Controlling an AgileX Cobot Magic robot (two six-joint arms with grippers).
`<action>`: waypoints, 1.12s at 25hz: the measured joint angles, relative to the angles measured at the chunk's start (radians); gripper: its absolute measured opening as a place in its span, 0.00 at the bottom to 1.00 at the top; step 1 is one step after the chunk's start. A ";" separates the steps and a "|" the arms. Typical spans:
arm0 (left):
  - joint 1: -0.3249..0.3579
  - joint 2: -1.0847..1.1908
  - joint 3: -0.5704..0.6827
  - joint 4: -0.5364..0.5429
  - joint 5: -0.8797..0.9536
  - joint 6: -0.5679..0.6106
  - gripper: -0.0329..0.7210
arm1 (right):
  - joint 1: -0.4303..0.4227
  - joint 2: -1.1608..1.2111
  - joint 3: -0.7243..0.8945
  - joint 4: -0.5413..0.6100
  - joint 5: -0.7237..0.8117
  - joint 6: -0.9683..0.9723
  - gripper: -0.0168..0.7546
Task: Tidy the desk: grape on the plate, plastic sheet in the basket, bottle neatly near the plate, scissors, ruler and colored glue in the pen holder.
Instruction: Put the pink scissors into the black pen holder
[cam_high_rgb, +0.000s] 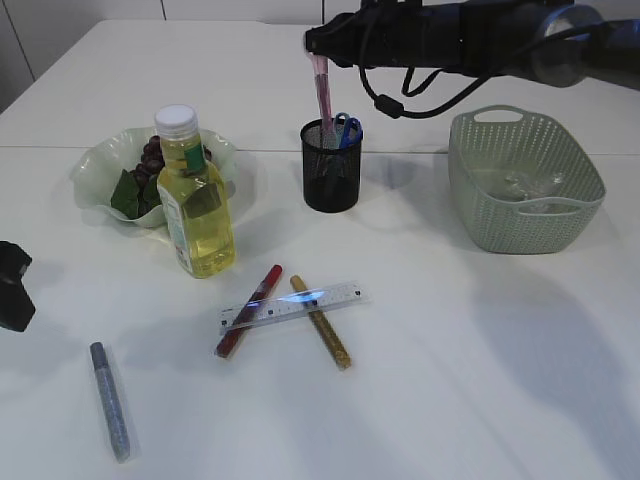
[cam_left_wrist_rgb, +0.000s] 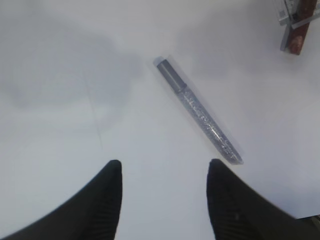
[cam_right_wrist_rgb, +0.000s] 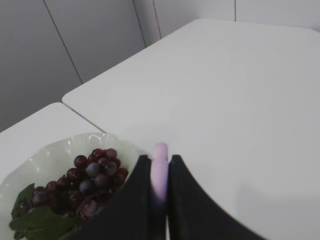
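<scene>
My right gripper is shut on a pink glue stick, held upright with its lower end inside the black mesh pen holder. Blue-handled scissors stand in that holder. The grapes lie on the green plate, and the yellow bottle stands just in front of it. A clear ruler lies across red and gold glue sticks. My left gripper is open above the table, just short of a silver glue stick. The plastic sheet sits in the basket.
The table's left front edge lies close to the left gripper. The ruler's end and the red glue's tip show at the top right of the left wrist view. A seam between two tabletops runs behind the plate.
</scene>
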 joint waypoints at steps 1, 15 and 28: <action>0.000 0.000 0.000 0.001 0.000 0.000 0.57 | 0.000 0.008 -0.002 0.033 -0.004 -0.037 0.10; 0.000 0.000 0.000 -0.005 -0.008 0.000 0.55 | 0.000 0.055 -0.002 0.085 -0.017 -0.121 0.37; 0.000 0.000 0.000 -0.024 0.005 0.000 0.55 | 0.010 -0.089 -0.002 -0.671 0.135 0.670 0.52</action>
